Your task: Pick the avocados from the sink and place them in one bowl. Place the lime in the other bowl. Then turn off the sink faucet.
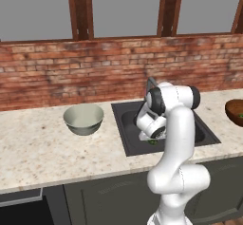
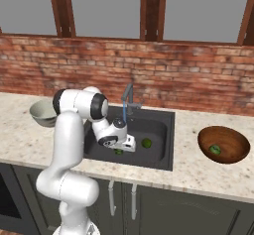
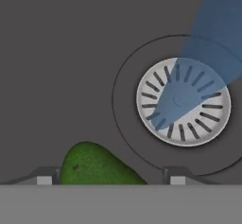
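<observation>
Down in the sink (image 2: 158, 125), a dark grey basin set into the speckled counter (image 1: 33, 148) below the brick wall (image 2: 198, 80), the white arm (image 1: 178, 138) bends low with its gripper (image 3: 111, 179) near the basin floor. Left of the basin stands the pale grey-green bowl (image 1: 84, 118); right of it the brown wooden bowl (image 2: 224, 145) holds one avocado (image 2: 215, 149). Behind the basin rises the faucet (image 2: 128, 99), a blue stream (image 3: 203, 62) falling onto the round drain (image 3: 183, 101). The lime (image 2: 147, 143) lies on the basin floor beside the hand. A second avocado (image 3: 97, 167) sits between the two fingertips (image 3: 44, 176), which stand partly apart on either side; whether they touch it, I cannot tell.
</observation>
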Available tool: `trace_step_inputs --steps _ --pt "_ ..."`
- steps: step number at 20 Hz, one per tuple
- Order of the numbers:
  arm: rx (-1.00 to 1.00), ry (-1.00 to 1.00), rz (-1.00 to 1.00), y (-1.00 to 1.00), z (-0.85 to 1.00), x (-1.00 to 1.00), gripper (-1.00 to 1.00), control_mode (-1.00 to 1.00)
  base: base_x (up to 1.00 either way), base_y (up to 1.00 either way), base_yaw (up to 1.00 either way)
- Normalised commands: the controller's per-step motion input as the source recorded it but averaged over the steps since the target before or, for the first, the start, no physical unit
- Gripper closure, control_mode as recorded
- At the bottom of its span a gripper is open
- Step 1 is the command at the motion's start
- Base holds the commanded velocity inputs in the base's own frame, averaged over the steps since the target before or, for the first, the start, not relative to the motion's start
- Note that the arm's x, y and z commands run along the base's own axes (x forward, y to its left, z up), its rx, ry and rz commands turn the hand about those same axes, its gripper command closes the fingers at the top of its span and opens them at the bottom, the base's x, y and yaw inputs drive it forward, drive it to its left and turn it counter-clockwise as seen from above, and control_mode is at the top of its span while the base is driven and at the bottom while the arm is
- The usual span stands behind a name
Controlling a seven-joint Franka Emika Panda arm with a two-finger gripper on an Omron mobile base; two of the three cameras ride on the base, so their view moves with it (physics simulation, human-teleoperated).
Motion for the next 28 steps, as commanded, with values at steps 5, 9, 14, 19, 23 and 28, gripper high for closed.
trace_step_inputs --steps 5,9,14,19,23,28 --pt "-0.01 0.03 0.0 0.0 -0.21 0.0 1.0 -1.0 0.0 0.0 0.0" --pt "0.0 0.0 0.0 0.0 0.0 -0.03 1.0 -1.0 0.0 0.0 0.0" --pt "0.02 0.0 0.0 0.0 0.52 -0.18 1.0 -1.0 0.0 0.0 0.0" --pt "0.0 -0.07 0.0 0.0 0.76 -0.23 1.0 -1.0 0.0 0.0 0.0" --pt "0.0 -0.08 0.0 0.0 0.82 -0.2 1.0 -1.0 0.0 0.0 0.0" --pt "0.0 -0.05 0.0 -0.02 0.95 -0.2 1.0 -1.0 0.0 0.0 0.0"
